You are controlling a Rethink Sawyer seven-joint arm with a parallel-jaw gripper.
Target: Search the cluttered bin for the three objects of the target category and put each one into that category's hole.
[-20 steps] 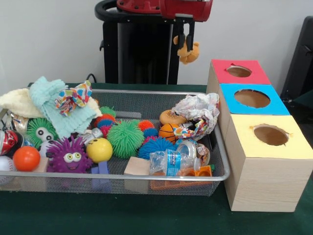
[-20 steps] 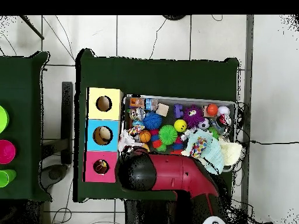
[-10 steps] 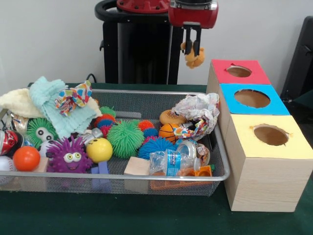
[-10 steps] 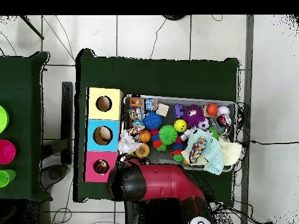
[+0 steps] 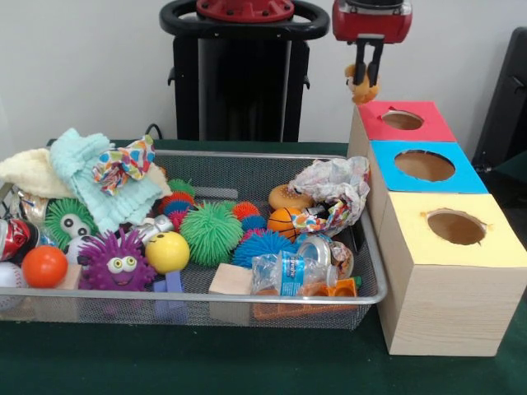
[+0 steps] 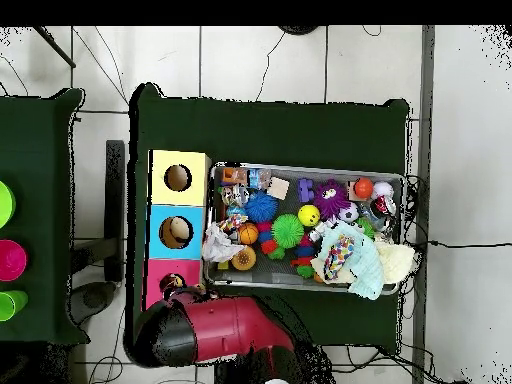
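Even, soft indoor light; faint shadows under bin point(image 5: 362, 288); no glare; mild overall softness.

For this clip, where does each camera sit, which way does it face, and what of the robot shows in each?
Front view: across the table, facing the robot; shows the hand holding a small plush toy beside the red box.
Overhead view: above, looking straight down; shows the red arm.
Shared: wire bin, three boxes, green table.

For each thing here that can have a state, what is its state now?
gripper: shut on the small plush toy, beside the red box.
red box: hole open, not yet filled.
blue box: hole open.
yellow box: hole open.
water bottle: lying, crushed.
wire bin: cluttered.
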